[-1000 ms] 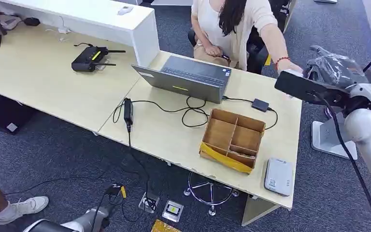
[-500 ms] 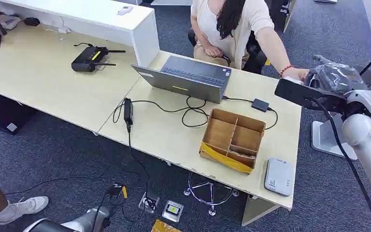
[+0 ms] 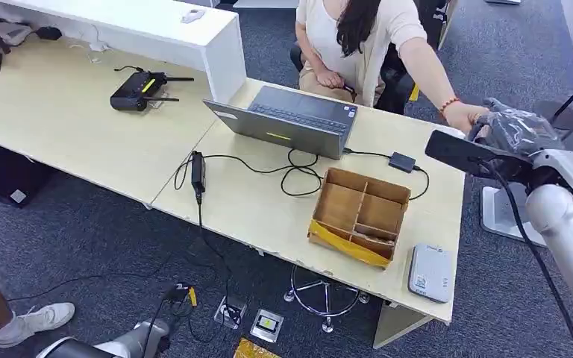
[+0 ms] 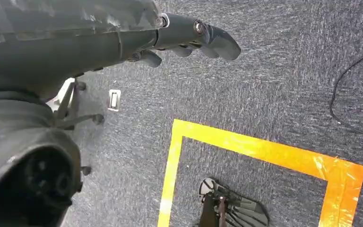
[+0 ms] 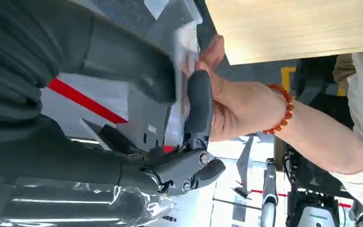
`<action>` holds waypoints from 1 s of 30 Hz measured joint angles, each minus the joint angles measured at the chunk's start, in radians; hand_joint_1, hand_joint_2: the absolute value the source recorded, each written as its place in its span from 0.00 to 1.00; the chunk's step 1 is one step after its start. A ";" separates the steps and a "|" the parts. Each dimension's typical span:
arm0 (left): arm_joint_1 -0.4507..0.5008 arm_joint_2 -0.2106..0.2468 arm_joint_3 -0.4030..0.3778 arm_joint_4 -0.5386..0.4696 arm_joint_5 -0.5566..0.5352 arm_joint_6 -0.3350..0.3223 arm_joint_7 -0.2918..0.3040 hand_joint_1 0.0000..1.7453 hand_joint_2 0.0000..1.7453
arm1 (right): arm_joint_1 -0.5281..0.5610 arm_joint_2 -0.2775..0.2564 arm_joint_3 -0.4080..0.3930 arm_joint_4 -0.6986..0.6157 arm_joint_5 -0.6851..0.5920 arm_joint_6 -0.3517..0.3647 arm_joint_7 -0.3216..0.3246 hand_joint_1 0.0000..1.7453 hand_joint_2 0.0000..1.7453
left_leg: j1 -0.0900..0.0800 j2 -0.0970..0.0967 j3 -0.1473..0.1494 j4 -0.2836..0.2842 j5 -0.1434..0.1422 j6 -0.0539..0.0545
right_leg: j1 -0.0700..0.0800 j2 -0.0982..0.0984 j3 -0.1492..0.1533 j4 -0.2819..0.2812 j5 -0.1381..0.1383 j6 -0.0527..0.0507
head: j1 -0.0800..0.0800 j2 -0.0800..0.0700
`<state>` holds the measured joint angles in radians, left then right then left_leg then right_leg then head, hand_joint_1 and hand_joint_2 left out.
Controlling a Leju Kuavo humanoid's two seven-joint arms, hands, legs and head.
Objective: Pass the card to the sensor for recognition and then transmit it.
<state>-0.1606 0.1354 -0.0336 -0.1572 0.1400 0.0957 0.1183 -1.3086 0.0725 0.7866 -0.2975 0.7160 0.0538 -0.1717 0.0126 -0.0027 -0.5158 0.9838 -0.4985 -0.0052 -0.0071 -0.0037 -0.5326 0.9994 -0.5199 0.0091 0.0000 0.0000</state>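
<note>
A thin white card [image 5: 186, 66] stands edge-on in the right wrist view, pinched between the thumb and a dark finger [image 5: 197, 101] of my right hand [image 5: 170, 94]. A person's hand [image 5: 238, 106] with a red bead bracelet grips the same card from the other side. In the head view my right hand [image 3: 518, 128], wrapped in clear plastic, hangs off the desk's far right corner, with the person's hand [image 3: 465, 116] against it. The grey card sensor [image 3: 429, 272] lies on the desk's near right corner. My left hand [image 4: 189, 35] hangs over the carpet, fingers stretched out and holding nothing.
A wooden divided tray [image 3: 360, 215] sits on the desk [image 3: 261, 201] left of the sensor. Behind it are an open laptop [image 3: 291, 119], looped black cables [image 3: 298, 175] and a small adapter [image 3: 401, 161]. The seated person [image 3: 358, 37] is behind the desk. A white stand base [image 3: 503, 216] is on the floor at right.
The person's hand has reached further right, from the desk corner up to my right hand, and now grips the card. My right hand has drifted slightly right and down.
</note>
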 joint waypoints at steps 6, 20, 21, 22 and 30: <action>0.001 -0.002 0.000 0.000 0.006 -0.002 0.000 0.00 0.00 | 0.013 -0.001 0.000 0.007 0.011 0.001 -0.023 0.00 0.00 | 0.000 0.000 0.000 0.000 0.000 0.000 | 0.000 0.000 0.000 0.000 0.000 0.000 | 0.000 0.000; 0.007 -0.003 0.000 0.000 0.003 -0.001 0.000 0.00 0.00 | 0.013 -0.011 0.000 0.010 -0.010 -0.029 -0.029 0.00 0.00 | 0.000 0.000 0.000 0.000 0.000 0.000 | 0.000 0.000 0.000 0.000 0.000 0.000 | 0.000 0.000; 0.007 -0.003 0.000 0.000 0.003 -0.001 0.000 0.00 0.00 | 0.013 -0.014 -0.001 0.010 -0.010 -0.032 -0.029 0.00 0.00 | 0.000 0.000 0.000 0.000 0.000 0.000 | 0.000 0.000 0.000 0.000 0.000 0.000 | 0.000 0.000; 0.007 -0.003 0.000 0.000 0.003 -0.001 0.000 0.00 0.00 | 0.013 -0.016 -0.001 0.010 -0.011 -0.036 -0.030 0.00 0.00 | 0.000 0.000 0.000 0.000 0.000 0.000 | 0.000 0.000 0.000 0.000 0.000 0.000 | 0.000 0.000; 0.019 -0.002 0.000 0.000 0.006 0.001 -0.001 0.00 0.00 | 0.013 -0.035 -0.008 0.010 -0.027 -0.083 -0.080 0.00 0.00 | 0.000 0.000 0.000 0.001 0.000 0.000 | 0.000 0.000 0.000 0.000 0.000 0.000 | 0.000 0.000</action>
<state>-0.1419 0.1335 -0.0336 -0.1572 0.1461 0.0969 0.1175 -1.2952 0.0370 0.7782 -0.2880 0.6893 -0.0290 -0.2514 0.0127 -0.0026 -0.5157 0.9845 -0.4985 -0.0052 -0.0071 -0.0036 -0.5325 0.9998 -0.5199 0.0091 0.0000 0.0000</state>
